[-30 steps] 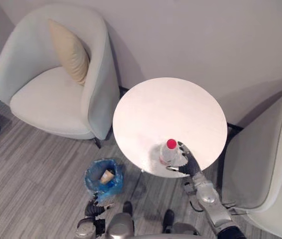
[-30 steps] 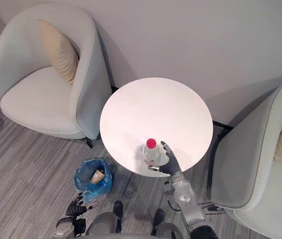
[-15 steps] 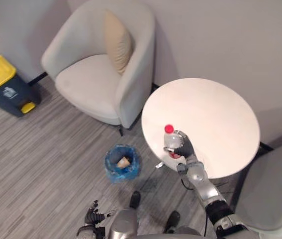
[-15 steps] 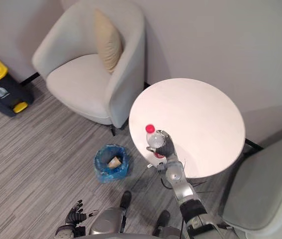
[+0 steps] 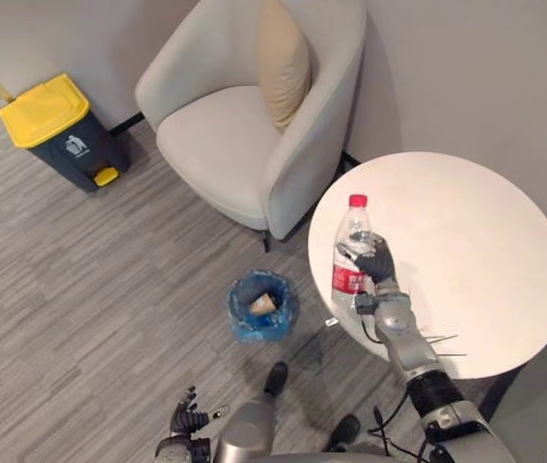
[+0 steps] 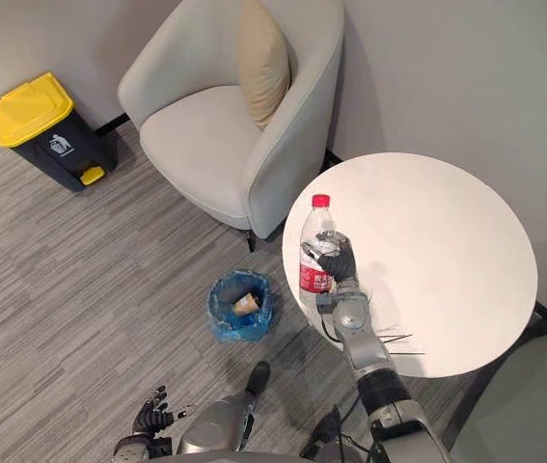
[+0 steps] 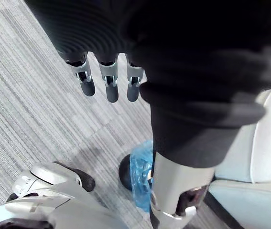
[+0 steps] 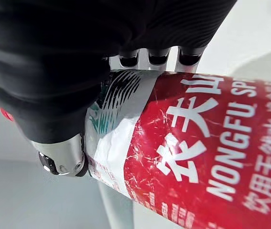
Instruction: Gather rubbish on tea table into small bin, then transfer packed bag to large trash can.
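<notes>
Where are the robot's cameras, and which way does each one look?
Left eye view: on the head, looking down at the round table, the small bin on the floor and the bottle in the right hand; the left hand shows low down.
Right eye view: beside it, same scene.
Left wrist view: on the left wrist, looking past its relaxed fingers at floor and bin.
Right wrist view: on the right wrist, close against the bottle's label, fingers curled round it.
Shared: eye and right wrist views both show the bottle.

Silver-grey jointed arm [image 5: 408, 342], dark ribbed cover over right hand [image 6: 339, 265]; left hand [image 7: 94, 28], silver fingers [image 7: 110, 81], dark tips
</notes>
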You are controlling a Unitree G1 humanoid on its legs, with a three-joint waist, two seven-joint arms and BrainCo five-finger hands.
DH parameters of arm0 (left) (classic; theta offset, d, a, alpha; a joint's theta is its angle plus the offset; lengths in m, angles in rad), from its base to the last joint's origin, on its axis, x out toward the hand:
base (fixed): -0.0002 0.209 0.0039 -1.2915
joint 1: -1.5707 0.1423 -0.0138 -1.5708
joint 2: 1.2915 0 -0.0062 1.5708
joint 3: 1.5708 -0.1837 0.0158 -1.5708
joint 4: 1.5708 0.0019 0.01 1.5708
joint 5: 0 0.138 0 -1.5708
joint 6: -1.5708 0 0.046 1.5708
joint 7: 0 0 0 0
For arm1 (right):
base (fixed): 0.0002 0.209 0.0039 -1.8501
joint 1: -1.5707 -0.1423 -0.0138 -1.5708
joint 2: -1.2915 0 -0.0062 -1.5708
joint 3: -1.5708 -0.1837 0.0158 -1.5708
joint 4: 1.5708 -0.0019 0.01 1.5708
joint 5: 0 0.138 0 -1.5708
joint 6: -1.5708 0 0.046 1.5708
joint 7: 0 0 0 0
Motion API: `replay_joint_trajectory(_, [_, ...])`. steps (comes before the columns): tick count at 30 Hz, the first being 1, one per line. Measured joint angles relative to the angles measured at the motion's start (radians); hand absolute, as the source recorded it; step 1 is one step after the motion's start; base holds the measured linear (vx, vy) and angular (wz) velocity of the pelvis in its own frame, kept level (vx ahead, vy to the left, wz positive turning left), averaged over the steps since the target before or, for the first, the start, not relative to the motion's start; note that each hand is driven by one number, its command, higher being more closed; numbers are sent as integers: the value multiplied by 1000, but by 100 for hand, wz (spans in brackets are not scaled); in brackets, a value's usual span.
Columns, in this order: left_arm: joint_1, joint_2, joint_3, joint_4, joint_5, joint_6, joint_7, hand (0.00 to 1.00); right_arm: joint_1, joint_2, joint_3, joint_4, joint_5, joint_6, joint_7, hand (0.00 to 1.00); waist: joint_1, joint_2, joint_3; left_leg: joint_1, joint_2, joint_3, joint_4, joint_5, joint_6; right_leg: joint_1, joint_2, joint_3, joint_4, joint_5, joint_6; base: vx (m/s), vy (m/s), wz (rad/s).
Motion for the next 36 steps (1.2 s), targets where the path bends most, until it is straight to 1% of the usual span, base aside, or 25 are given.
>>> replay_joint_trajectory(2, [0, 0, -10, 0, 0, 0, 0, 0, 40, -16, 0, -63, 1, -30, 4, 100, -5, -2, 0, -15, -12, 1, -3, 11, 0, -10, -27, -44, 66, -45, 1, -33, -7, 67])
replay_joint_trajectory(3, [2, -3, -15, 0, 0, 0, -1, 0, 47, -16, 1, -73, 3, -35, 12, 100, -18, 2, -1, -33, -9, 103, -7, -10, 61, -9, -40, -84, 85, -54, 0, -76, 21, 91])
replay_joint_trajectory(4, [-2, -1, -7, 0, 1, 0, -1, 0, 54, -16, 2, -73, 6, -36, 24, 100, -32, -5, -1, -51, 27, 286, 14, -46, 136, -4, -53, -120, 90, -55, 1, -26, 45, 100])
replay_joint_trajectory(5, [-6, 0, -4, 1, 2, -1, -1, 0, 55, -16, 11, -73, 3, -35, 29, 100, -42, -11, 2, -67, 73, 481, 65, -63, 171, -1, -74, -142, 100, -55, 2, 22, 57, 81])
replay_joint_trajectory(6, [-5, -1, -5, 1, 2, -1, -1, 0, 56, -20, 13, -73, 1, -33, 33, 100, -45, -8, 2, -71, 95, 561, 94, -65, 174, 0, -79, -147, 110, -57, 5, 108, 81, 57])
replay_joint_trajectory(7, [-1, 0, -9, 4, 4, -1, -1, 0, 56, -20, 11, -72, -4, -30, 40, 100, -49, -3, -1, -69, 119, 637, 142, -43, 143, 7, -92, -149, 138, -77, 25, 123, 78, 47])
replay_joint_trajectory(9, [-8, 10, -13, 7, 13, -5, 0, 0, 57, -20, 2, -72, -17, -29, 42, 100, -54, -15, 0, -68, 101, 635, 163, -50, 138, 26, -115, -161, 153, -85, 36, 109, 84, 49])
replay_joint_trajectory(10, [-10, 14, -22, 8, 13, -7, 0, 0, 56, -16, 1, -73, -34, -29, 42, 100, -55, -16, 0, -56, 87, 627, 158, -70, 122, 39, -132, -164, 163, -90, 45, 75, 123, 38])
replay_joint_trajectory(11, [-13, 17, -25, 9, 14, -9, 0, 0, 56, -15, 2, -72, -44, -27, 43, 100, -54, -30, 1, -50, 68, 629, 168, -90, 123, 36, -169, -163, 210, -112, 72, 73, 130, 31])
replay_joint_trajectory(12, [-13, 20, -30, 9, 14, -9, 0, 0, 55, -12, 4, -72, -44, -27, 45, 100, -55, -32, 2, -50, 61, 628, 184, -108, 125, 33, -188, -162, 247, -120, 78, 61, 125, 18])
replay_joint_trajectory(13, [-11, 26, -34, 12, 16, -8, 0, 0, 55, -3, 10, -65, -44, -26, 47, 100, -56, -32, 3, -52, 55, 628, 231, -148, 130, 13, -230, -141, 344, -126, 82, 70, 159, 6])
replay_joint_trajectory(14, [-7, 35, -41, 17, 21, -11, 0, 0, 54, 8, 18, -57, -44, -23, 49, 100, -57, -36, 5, -54, 55, 629, 285, -186, 136, -19, -277, -98, 466, -124, 79, 58, 132, 1])
replay_joint_trajectory(15, [-7, 41, -43, 19, 24, -12, 0, 0, 54, 13, 22, -56, -44, -20, 52, 100, -57, -41, 8, -54, 56, 628, 316, -208, 138, -38, -297, -71, 531, -118, 70, 84, 148, 0])
replay_joint_trajectory(16, [-7, 54, -45, 21, 35, -12, 0, 0, 52, 29, 35, -52, -44, -18, 62, 100, -66, -50, 13, -51, 56, 615, 362, -248, 146, -89, -324, 6, 650, -87, 20, 62, 82, 7])
replay_joint_trajectory(17, [-7, 61, -52, 21, 39, -11, 0, 0, 52, 30, 50, -49, -43, -18, 65, 100, -75, -51, 13, -51, 58, 604, 376, -262, 148, -119, -323, 56, 692, -102, 3, 113, 112, 27])
replay_joint_trajectory(18, [-14, 78, -63, 23, 52, -10, 1, 0, 52, 28, 87, -47, -43, -18, 73, 100, -82, -57, 12, -51, 61, 576, 388, -278, 155, -180, -284, 158, 690, -167, 9, 80, 52, 34])
replay_joint_trajectory(20, [-24, 78, -65, 24, 53, -11, 0, 0, 52, 24, 96, -47, -43, -18, 86, 100, -87, -55, 14, -53, 61, 558, 388, -279, 155, -219, -253, 201, 645, -186, 13, 60, 16, 40])
replay_joint_trajectory(22, [-44, 81, -64, 31, 53, -13, 1, 0, 48, 18, 109, -46, -44, -18, 90, 100, -88, -53, 19, -87, 59, 511, 420, -274, 136, -278, -193, 253, 511, -177, 19, 37, -39, 74])
replay_joint_trajectory(23, [-48, 86, -64, 31, 53, -15, 1, 0, 41, 13, 118, -46, -44, -19, 90, 100, -96, -59, 22, -107, 54, 493, 443, -278, 128, -287, -184, 251, 465, -159, 27, 11, -142, 124])
replay_joint_trajectory(24, [-86, 92, -62, 48, 54, -17, 3, 0, -14, -6, 151, -29, -56, -24, 90, 100, -106, -52, 65, -178, 52, 437, 538, -302, 111, -314, -179, 241, 458, -81, 34, -7, -135, 88])
replay_joint_trajectory(27, [-121, 88, -59, 46, 52, -23, 13, 0, -119, -24, 188, 40, -98, -24, 88, 100, -82, -43, 116, -251, 72, 418, 565, -294, 91, -378, -164, 229, 493, -93, 14, -76, -138, 33])
replay_joint_trajectory(28, [-151, 86, -57, 47, 50, -24, 27, 0, -172, -37, 208, 87, -124, -21, 86, 100, -76, -39, 152, -289, 73, 395, 565, -280, 71, -406, -164, 207, 508, -98, 2, -77, -128, 36])
replay_joint_trajectory(31, [-171, 82, -49, 49, 36, -30, 45, 0, -220, -46, 243, 163, -159, -11, 82, 100, -73, -41, 164, -346, 75, 368, 576, -268, 59, -445, -164, 175, 528, -106, -11, -79, -131, 35])
replay_joint_trajectory(32, [-199, 73, -50, 55, 17, -31, 52, 0, -260, -55, 253, 220, -204, -6, 69, 100, -62, -35, 172, -398, 75, 344, 594, -258, 55, -483, -164, 158, 549, -111, -20, -52, -85, 26])
replay_joint_trajectory(36, [-312, 70, -41, 89, -8, -36, 88, 0, -399, -76, 245, 375, -242, 21, 35, 100, -46, -32, 179, -559, 73, 301, 630, -230, 48, -614, -171, 120, 597, -108, -45, -100, -32, 29])
